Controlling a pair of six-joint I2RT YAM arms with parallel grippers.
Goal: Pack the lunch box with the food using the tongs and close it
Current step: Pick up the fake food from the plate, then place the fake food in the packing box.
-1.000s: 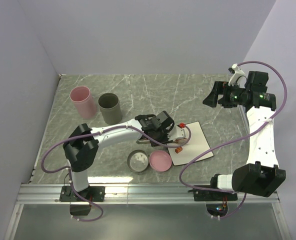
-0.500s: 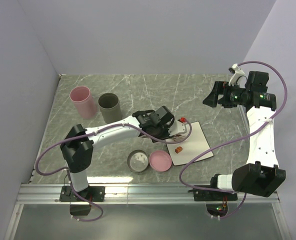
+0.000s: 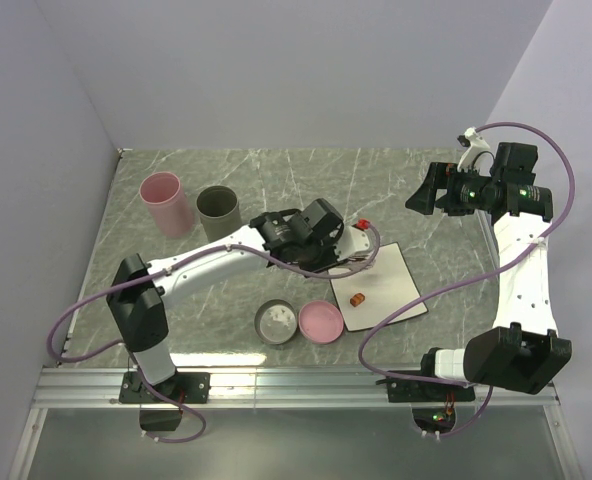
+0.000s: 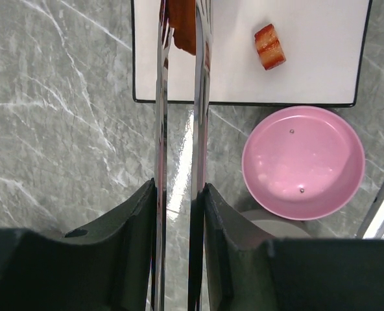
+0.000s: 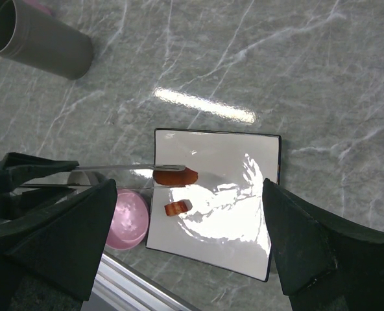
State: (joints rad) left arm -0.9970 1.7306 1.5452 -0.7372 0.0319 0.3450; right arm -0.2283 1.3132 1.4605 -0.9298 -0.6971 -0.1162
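Note:
My left gripper (image 4: 179, 194) (image 3: 328, 248) is shut on the silver tongs (image 4: 202, 116) (image 5: 114, 168), one finger pressing each arm. The tong tips pinch a reddish-brown oval food piece (image 4: 182, 23) (image 5: 176, 175) over the left part of the white plate (image 4: 309, 65) (image 3: 396, 280). An orange-brown lump (image 4: 270, 46) (image 5: 177, 208) (image 3: 356, 298) lies on the plate beside it. The round grey lunch box (image 3: 276, 322) stands near the plate's front-left corner, with its pink lid (image 3: 319, 322) (image 4: 302, 162) beside it. My right gripper (image 3: 431, 190) (image 5: 189, 188) hangs open high above the plate, holding nothing.
A pink cup (image 3: 164, 203) and a grey cup (image 3: 219, 215) (image 5: 36, 35) stand at the back left. Walls close the table at the back and both sides. A metal rail (image 3: 296, 385) runs along the near edge.
The left gripper, with the tongs, has risen over the plate's left edge. The right arm has not moved.

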